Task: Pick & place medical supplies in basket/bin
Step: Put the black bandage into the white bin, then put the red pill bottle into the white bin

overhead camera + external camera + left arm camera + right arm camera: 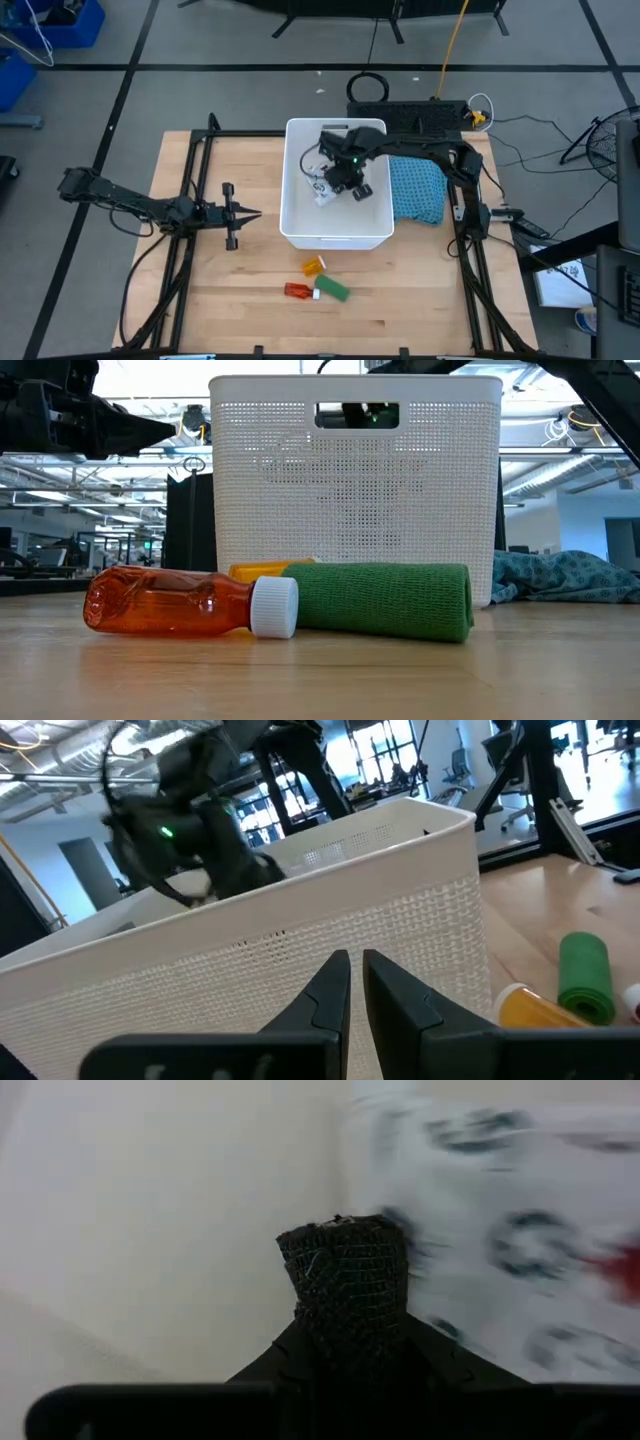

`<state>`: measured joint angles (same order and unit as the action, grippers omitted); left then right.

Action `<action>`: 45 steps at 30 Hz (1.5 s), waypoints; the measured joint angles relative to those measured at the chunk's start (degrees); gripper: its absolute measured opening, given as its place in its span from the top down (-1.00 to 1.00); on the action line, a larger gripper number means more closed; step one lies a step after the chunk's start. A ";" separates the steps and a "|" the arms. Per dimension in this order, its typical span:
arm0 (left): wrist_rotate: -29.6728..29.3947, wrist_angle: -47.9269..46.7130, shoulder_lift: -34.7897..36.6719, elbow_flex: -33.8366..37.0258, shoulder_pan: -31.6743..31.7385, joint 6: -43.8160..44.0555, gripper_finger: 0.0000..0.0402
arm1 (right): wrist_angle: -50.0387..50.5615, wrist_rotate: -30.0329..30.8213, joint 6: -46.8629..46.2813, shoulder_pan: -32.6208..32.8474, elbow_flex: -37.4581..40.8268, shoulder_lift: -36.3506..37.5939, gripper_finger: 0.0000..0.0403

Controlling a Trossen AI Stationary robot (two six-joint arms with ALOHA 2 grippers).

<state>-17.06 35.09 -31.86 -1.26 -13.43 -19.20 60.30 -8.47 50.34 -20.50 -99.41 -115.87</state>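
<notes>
Right wrist view: right gripper [345, 1342] clamps a black oblong [345, 1285] inside the tub [300, 232]; high view: left gripper [252, 214], nearly closed and empty, waits beside the tub.

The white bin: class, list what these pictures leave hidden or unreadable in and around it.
- Low view: the white bin wall hides its contents.
- Right wrist view: the packet print is blurred, unreadable.
- High view: the right gripper covers part of the bin floor.
- Low view: the green roll and orange vial hide what lies behind them.
</notes>
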 joint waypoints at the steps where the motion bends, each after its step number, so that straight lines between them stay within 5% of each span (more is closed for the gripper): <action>1: 0.00 -0.18 0.00 0.00 0.00 0.02 0.81 | -0.93 0.92 0.23 0.44 1.56 0.02 0.63; 10: 0.01 -0.65 0.00 0.00 0.00 1.02 0.81 | -8.89 2.67 1.80 1.47 13.09 0.02 0.63; 19: 0.01 -0.62 0.00 0.00 0.00 1.22 0.81 | -12.10 3.62 1.29 1.39 14.73 0.24 0.60; 35: 0.01 -0.56 0.00 0.00 0.01 1.46 0.81 | -13.90 8.62 -0.17 1.56 14.84 0.50 0.05; 45: 0.04 -0.54 0.00 0.00 0.00 1.46 0.81 | -13.86 8.69 -1.80 1.77 14.84 4.13 -0.07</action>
<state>-17.02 34.54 -31.86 -1.26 -13.43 -17.74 46.44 0.23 48.55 -18.73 -84.58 -111.74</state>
